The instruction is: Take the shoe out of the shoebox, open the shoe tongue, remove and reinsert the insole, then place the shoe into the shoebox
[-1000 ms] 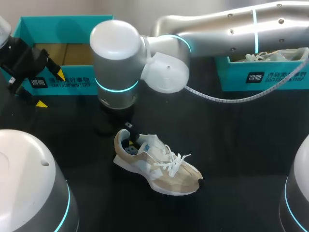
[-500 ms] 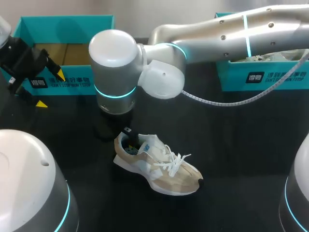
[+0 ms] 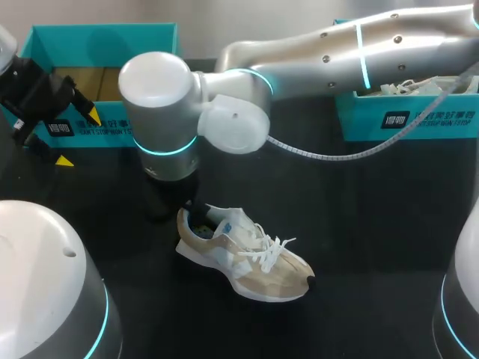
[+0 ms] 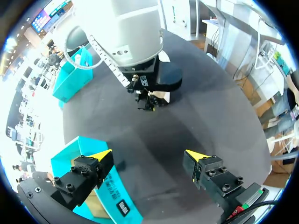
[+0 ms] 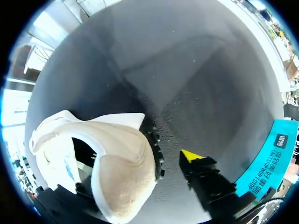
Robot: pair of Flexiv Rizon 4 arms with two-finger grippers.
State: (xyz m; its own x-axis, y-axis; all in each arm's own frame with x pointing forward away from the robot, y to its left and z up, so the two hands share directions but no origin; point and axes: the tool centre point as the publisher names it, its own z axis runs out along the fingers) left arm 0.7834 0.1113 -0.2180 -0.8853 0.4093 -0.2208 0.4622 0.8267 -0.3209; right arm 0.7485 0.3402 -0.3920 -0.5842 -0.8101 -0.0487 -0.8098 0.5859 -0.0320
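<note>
A beige and white shoe (image 3: pixel 247 254) lies on its sole on the black table (image 3: pixel 359 224), laces tied, toe to the right. My right arm (image 3: pixel 314 52) reaches across from the right, and its gripper (image 3: pixel 191 205) stands at the shoe's heel. In the right wrist view the heel (image 5: pixel 126 163) sits between the fingers of the right gripper (image 5: pixel 140 163). The outer yellow fingertip (image 5: pixel 189 155) is a small gap off the heel; the other finger is hidden inside the shoe. My left gripper (image 3: pixel 77 137) hangs open and empty in front of the teal shoebox (image 3: pixel 97 75), also seen as left gripper (image 4: pixel 148 155).
A second teal box (image 3: pixel 404 105) with pale contents stands at the back right. The right arm's cable (image 3: pixel 337 153) loops above the table behind the shoe. The left shoebox (image 4: pixel 110 196) lies under my left gripper's one finger.
My right arm's wrist has shifted left and lower over the heel, now hiding most of its gripper in the head view. The shoe and my left arm have stayed still.
</note>
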